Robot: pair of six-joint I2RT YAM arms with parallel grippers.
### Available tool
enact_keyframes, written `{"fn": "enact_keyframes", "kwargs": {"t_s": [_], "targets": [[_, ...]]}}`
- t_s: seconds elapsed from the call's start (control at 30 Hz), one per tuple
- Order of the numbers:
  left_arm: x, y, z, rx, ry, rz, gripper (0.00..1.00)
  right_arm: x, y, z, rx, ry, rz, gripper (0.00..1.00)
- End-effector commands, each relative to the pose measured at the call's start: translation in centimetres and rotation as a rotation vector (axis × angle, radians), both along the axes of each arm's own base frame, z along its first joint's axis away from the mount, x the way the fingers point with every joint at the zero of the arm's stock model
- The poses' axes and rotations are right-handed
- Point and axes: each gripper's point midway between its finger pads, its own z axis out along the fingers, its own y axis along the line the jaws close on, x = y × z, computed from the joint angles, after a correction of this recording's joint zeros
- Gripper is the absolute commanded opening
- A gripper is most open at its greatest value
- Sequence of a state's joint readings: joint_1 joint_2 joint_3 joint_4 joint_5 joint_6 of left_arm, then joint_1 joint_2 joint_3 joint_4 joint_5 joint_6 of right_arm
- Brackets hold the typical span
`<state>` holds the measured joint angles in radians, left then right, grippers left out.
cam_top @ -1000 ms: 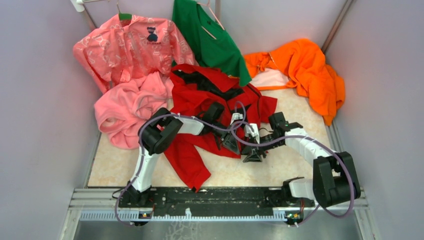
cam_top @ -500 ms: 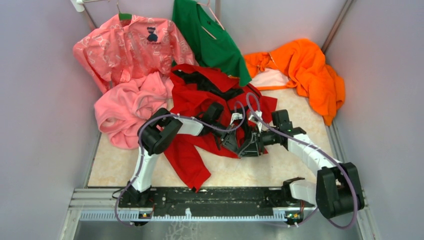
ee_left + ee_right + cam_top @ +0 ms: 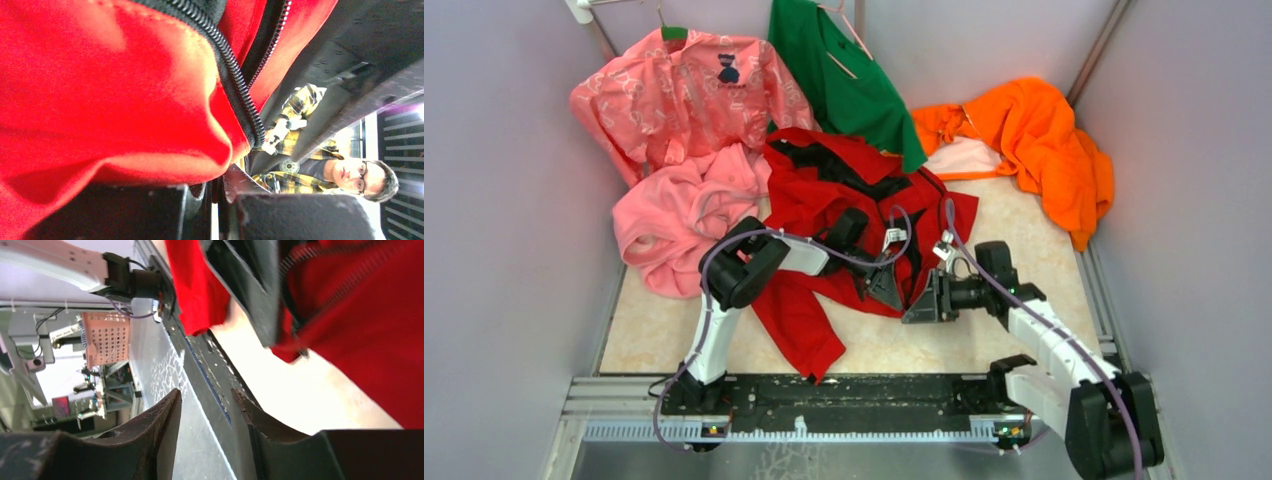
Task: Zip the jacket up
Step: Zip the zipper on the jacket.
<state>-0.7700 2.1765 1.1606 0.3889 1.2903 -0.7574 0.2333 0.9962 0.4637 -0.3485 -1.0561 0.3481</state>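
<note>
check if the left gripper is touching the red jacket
Touching. The left wrist view shows the left gripper shut, with the zipper edge of the jacket running down between its fingertips and red cloth pressed on them.

We counted five garments: one red jacket (image 3: 824, 195) in the middle, two pink ones, a patterned shirt (image 3: 674, 90) at the far left and a plain fleece (image 3: 674, 225) nearer, one green top (image 3: 844, 85) at the far wall, and one orange garment (image 3: 1044, 140) at the far right. Two arms stood near: one left arm (image 3: 714, 345), one right arm (image 3: 1044, 335).
</note>
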Motion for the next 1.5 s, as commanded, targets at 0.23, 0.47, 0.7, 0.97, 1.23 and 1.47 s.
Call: {"fn": "enact_keyframes", "kwargs": {"t_s": [0.23, 0.47, 0.7, 0.97, 1.23, 1.47], "targets": [[-0.5, 0.0, 2.3, -0.074, -0.030, -0.017, 0.00, 1.0, -1.1, -4.2, -0.087, 0.091, -0.250, 0.50], [-0.9, 0.2, 2.6, -0.084, -0.020, -0.028, 0.00, 4.7, -0.4, -3.1, 0.003, -0.083, -0.332, 0.48], [-1.2, 0.1, 3.1, -0.106, -0.009, -0.043, 0.00, 5.0, -0.5, -3.8, -0.009, -0.090, -0.357, 0.47], [-1.4, -0.2, 3.6, -0.123, 0.004, -0.052, 0.00, 5.2, 0.0, -3.1, 0.024, -0.095, -0.363, 0.39], [-1.2, -0.2, 3.1, -0.117, 0.012, -0.044, 0.00, 4.8, 0.5, -1.7, 0.073, -0.084, -0.332, 0.23], [-0.8, -0.1, 2.3, -0.100, 0.013, -0.029, 0.00, 4.6, 0.2, -1.7, 0.065, -0.032, -0.338, 0.24]]}}
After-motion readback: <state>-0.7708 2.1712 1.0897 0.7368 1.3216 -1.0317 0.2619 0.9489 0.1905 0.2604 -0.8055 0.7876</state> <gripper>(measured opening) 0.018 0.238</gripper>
